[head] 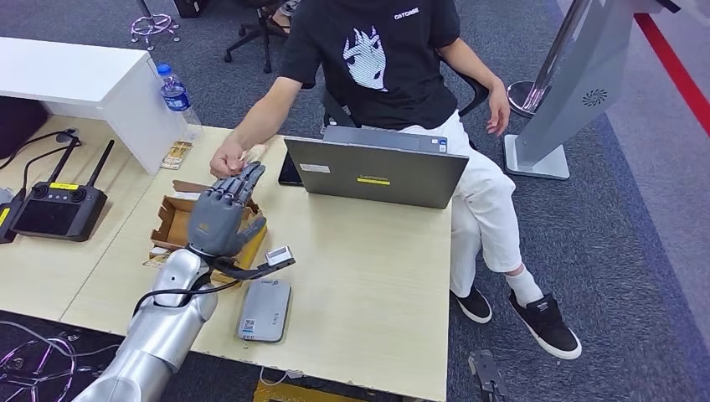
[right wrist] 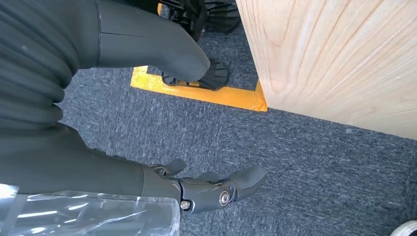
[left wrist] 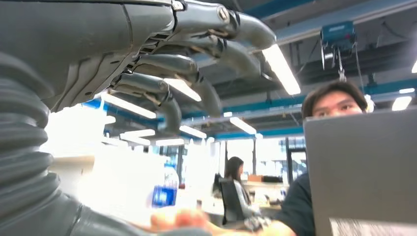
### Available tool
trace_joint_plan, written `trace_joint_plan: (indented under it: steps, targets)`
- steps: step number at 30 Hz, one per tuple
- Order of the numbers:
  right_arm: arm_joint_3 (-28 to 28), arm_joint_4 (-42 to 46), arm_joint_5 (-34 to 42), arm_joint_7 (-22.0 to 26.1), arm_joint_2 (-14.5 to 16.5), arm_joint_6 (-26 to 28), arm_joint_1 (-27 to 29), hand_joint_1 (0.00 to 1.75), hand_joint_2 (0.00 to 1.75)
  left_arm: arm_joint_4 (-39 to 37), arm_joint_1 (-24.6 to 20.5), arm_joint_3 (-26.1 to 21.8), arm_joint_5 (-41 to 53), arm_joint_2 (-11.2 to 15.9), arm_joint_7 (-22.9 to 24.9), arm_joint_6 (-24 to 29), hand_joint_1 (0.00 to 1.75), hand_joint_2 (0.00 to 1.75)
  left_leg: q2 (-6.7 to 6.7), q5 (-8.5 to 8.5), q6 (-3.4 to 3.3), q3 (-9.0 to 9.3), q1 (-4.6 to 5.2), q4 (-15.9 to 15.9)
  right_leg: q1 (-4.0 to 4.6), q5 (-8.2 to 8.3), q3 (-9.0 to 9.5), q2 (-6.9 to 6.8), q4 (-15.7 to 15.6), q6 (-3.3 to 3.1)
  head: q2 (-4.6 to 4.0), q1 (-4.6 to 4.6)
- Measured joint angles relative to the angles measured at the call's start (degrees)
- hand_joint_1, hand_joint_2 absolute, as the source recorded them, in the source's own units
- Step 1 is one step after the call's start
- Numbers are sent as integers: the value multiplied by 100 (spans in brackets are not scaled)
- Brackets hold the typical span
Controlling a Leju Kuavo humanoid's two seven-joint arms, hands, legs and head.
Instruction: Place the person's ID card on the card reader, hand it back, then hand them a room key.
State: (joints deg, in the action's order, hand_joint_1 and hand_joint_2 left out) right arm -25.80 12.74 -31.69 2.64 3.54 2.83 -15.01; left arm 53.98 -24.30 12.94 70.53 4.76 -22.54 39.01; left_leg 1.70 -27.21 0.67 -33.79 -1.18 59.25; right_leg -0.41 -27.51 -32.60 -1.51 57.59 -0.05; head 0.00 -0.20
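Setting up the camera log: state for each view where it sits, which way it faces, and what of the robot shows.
Head view: high, looking down at the table; left hand meets the person's hand.
Left wrist view: low, looking up past left hand at ceiling and laptop, shared with head view.
Right wrist view: looks down at the floor; right hand hangs.

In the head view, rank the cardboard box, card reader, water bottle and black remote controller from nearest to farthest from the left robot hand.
From the left robot hand:
1. Cardboard box, directly beneath it.
2. Card reader, toward the robot, at the table's near edge.
3. Black remote controller, far to its left.
4. Water bottle, at the far side, by the white counter; close to third.
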Motion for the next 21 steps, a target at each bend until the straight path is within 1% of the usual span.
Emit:
trace_joint_plan:
  steps: [2,5,10,15,21]
  targets:
    - [-45,0,10,11,-1,-24,2,0,175,-22,76,113,-350,0,-138,-284,0,175,0,0,0,0,0,0,0,0,0,0,0,0,0,1]
    - [-108,0,25,39,-2,-68,12,0,175,-5,232,379,-716,17,-277,-922,0,175,0,0,0,0,0,0,0,0,0,0,0,0,0,0]
    - [-228,0,32,78,-3,-97,46,0,175,237,496,935,-854,133,-155,-1560,0,175,1,-1,0,-1,0,0,0,0,-1,1,-1,0,0,1]
    - [-344,0,97,131,-24,-99,95,0,175,713,681,1355,-1091,334,-107,-1947,0,175,2,-1,0,-1,0,0,0,0,-1,1,-1,0,0,1]
    - [-453,0,104,169,-62,-97,161,0,175,1402,939,1597,-1163,688,6,-2134,0,175,2,-1,0,-1,-1,-2,1,-1,-2,1,-1,-1,0,1]
